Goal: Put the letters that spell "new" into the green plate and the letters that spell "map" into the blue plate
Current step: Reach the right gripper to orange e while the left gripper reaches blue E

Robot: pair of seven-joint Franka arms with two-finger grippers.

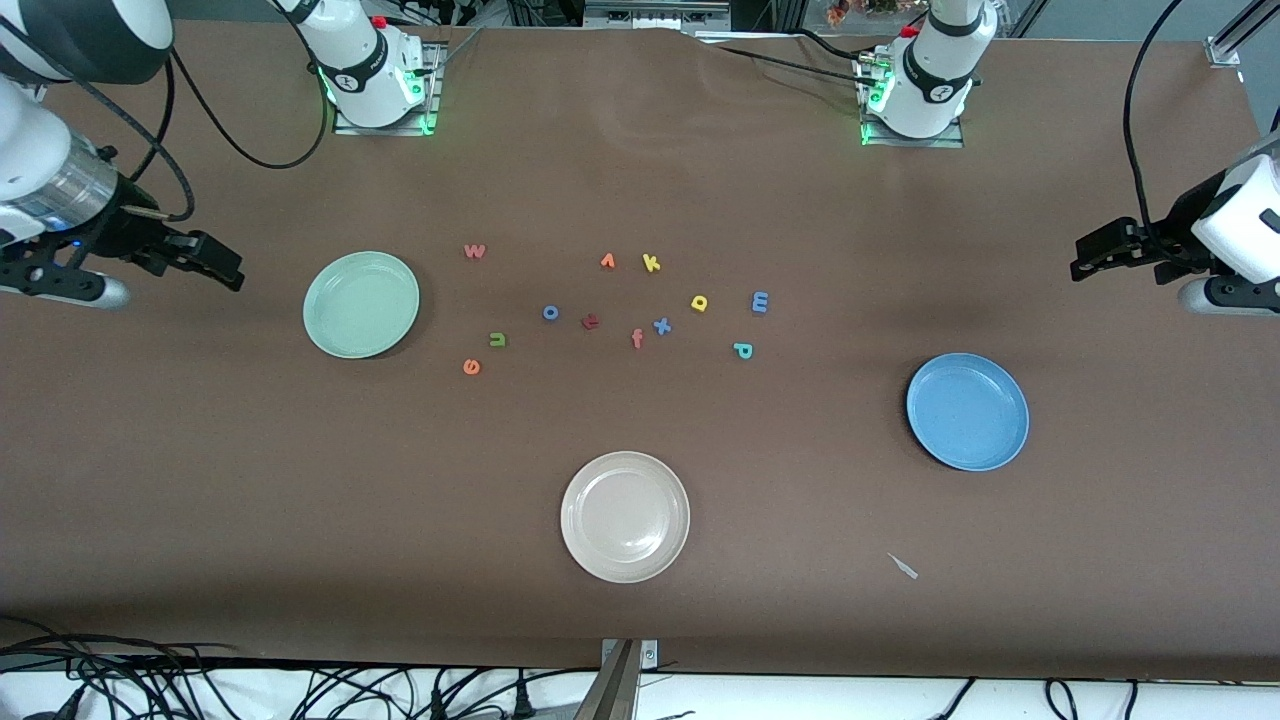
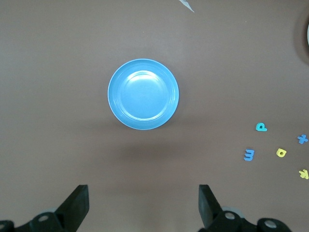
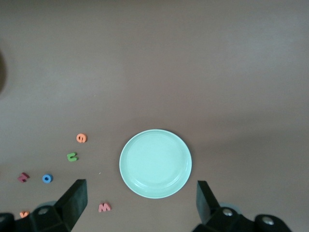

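Both grippers, left (image 1: 1090,258) and right (image 1: 225,265), hover wide and empty at table ends; green plate (image 1: 361,304) at nine o'clock, blue plate (image 1: 967,411) at four, both bare; all the letters, w (image 1: 475,251) to p (image 1: 742,350), remain mid-table; nothing placed.

A robotics lab: 2 white arms bolted on metal base plates (image 1: 383,122) with green status lights, a brown covered surface (image 1: 640,600), loose black cables (image 1: 150,685) along its edge, and aluminium framing (image 1: 1230,45).
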